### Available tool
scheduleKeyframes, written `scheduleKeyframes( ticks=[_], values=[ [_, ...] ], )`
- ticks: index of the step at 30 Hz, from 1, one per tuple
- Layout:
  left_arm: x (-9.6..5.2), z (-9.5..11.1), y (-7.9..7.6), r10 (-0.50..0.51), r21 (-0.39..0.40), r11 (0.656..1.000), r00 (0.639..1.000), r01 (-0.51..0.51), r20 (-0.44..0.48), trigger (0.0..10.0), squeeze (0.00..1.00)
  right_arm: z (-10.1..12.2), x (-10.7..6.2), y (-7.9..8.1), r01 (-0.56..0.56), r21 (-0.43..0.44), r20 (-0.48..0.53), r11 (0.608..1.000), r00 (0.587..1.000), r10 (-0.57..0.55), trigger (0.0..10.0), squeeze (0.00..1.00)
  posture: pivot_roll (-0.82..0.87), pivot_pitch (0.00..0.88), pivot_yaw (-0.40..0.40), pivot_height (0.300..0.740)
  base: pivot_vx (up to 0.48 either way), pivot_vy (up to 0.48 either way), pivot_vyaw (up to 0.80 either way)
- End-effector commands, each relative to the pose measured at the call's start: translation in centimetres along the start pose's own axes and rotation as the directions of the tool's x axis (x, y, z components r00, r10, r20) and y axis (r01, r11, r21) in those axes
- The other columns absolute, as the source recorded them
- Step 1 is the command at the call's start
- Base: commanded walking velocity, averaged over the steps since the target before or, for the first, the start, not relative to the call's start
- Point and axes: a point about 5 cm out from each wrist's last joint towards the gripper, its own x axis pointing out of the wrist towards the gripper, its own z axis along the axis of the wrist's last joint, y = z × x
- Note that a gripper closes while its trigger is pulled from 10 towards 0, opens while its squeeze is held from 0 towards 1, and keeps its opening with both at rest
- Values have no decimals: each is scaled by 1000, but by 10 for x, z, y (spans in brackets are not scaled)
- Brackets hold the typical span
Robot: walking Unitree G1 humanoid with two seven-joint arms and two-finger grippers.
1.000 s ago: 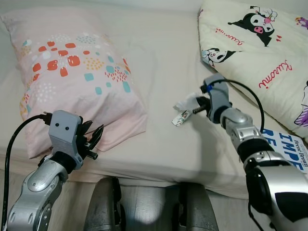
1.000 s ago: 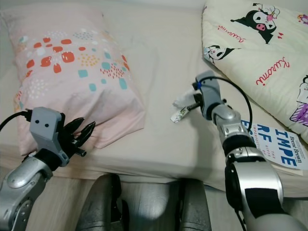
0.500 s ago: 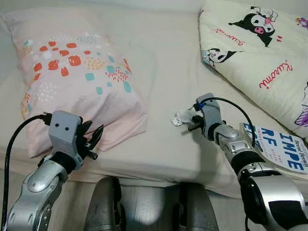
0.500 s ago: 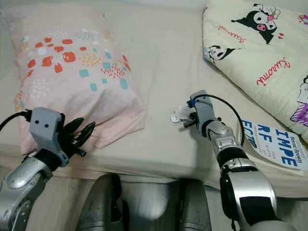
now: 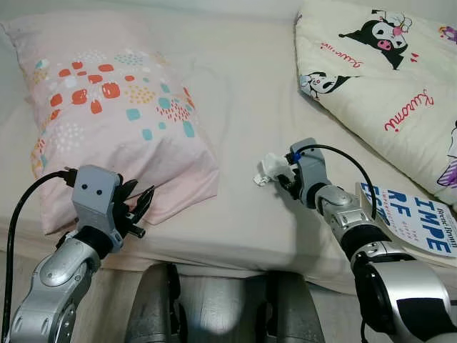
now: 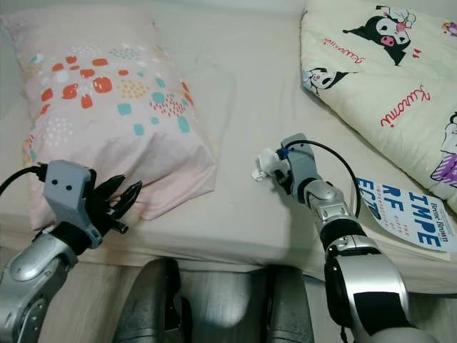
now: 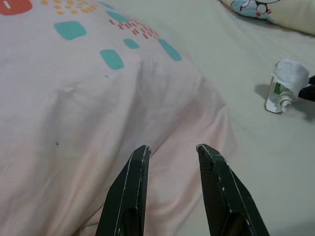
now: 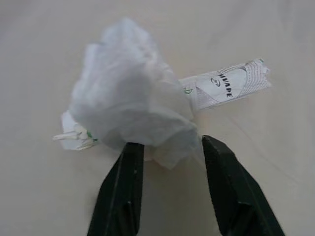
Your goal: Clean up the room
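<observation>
Bed [image 5: 235, 86] sheet carries crumpled tissue [image 8: 133, 113]; your right wrist view reveals a printed wrapper [image 8: 226, 88] beneath it. Right pincer [image 8: 170, 147] straddles the tissue, fingers parted; left pincer [image 7: 172, 150] hovers open by the pillow [image 5: 107, 114].

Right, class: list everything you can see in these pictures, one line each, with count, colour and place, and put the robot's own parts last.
Bed: one, cream sheet, under everything.
Pillow: one, pink with coloured spots, on the robot's left.
Quilt: one, cream with cartoon prints, far right.
Book: one, white and blue, at the bed's right edge.
Tissue: one, white, crumpled, mid-bed.
Wrapper: one, white with print, lying under the tissue.
Left gripper: black jaws open, near the pillow's near corner.
Right gripper: black jaws open around the tissue.
</observation>
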Motion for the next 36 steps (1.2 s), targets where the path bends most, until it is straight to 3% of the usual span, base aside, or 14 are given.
scheduleKeyframes(
  ticks=[1,12,13,14,30,31,33,36],
  values=[
    [-3,-2,-2,-29,16,999,999,29,-17,10000,0,-4,1,5,-31,38,-13,999,999,31,10000,0,216,287,-15,592,0,0,0],
    [-5,1,-3,-61,27,998,998,62,-18,10000,0,0,5,16,-55,120,15,991,998,54,10000,0,229,288,-6,592,0,0,0],
    [-5,1,-3,-63,28,998,998,64,-18,10000,0,0,5,17,-58,138,18,989,998,56,10000,302,230,287,-5,592,0,0,0],
    [-6,1,-3,-64,29,997,998,65,-18,10000,0,0,6,18,-63,153,22,986,998,60,10000,1000,231,288,-5,592,0,0,0],
    [-7,1,-3,-74,28,997,997,75,-19,10000,0,7,7,21,-109,159,43,981,994,103,10000,1000,231,289,-8,592,0,0,0],
    [-8,2,-3,-79,28,996,997,79,-18,10000,0,7,8,30,-170,137,45,976,985,165,10000,1000,235,290,-5,592,0,0,0],
    [-8,2,-3,-79,28,996,997,79,-18,10000,0,7,8,30,-170,137,45,976,985,165,10000,1000,235,290,-5,592,0,0,0],
    [-8,3,-3,-89,32,995,996,90,-16,10000,0,12,9,42,-252,126,69,960,967,245,10000,1000,237,291,-1,592,0,0,0]
  ],
)
